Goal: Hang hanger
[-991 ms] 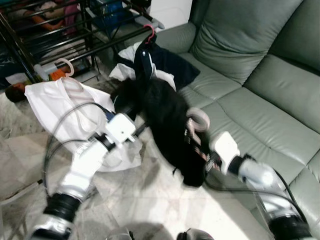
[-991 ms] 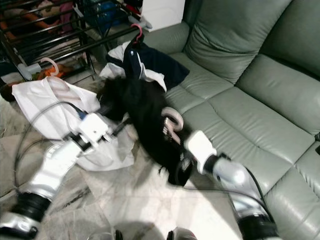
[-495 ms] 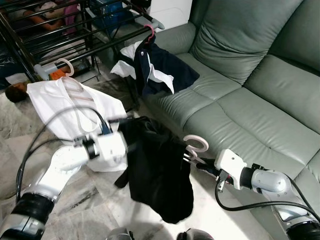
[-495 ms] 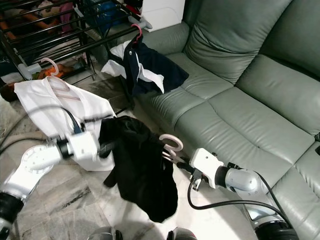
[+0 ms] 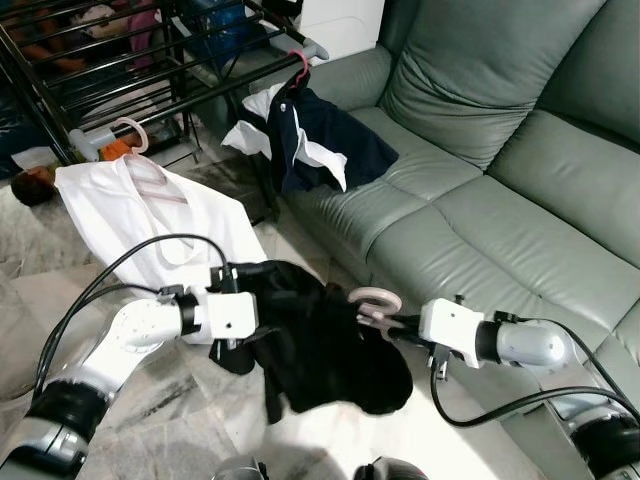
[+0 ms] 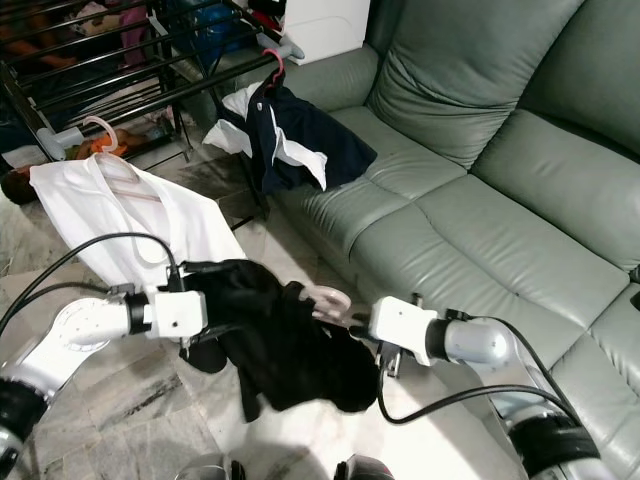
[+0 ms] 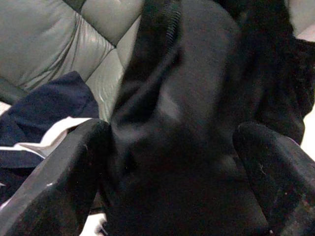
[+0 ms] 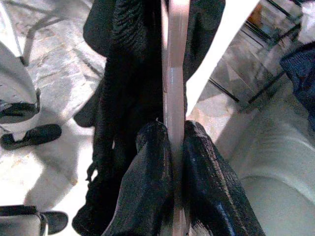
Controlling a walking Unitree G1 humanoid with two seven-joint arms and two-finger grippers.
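right jaws point(image 8: 176, 142) pinch the pink hanger point(image 5: 374, 300); left jaws point(image 7: 172, 162) seemingly around black garment point(image 5: 330, 345).
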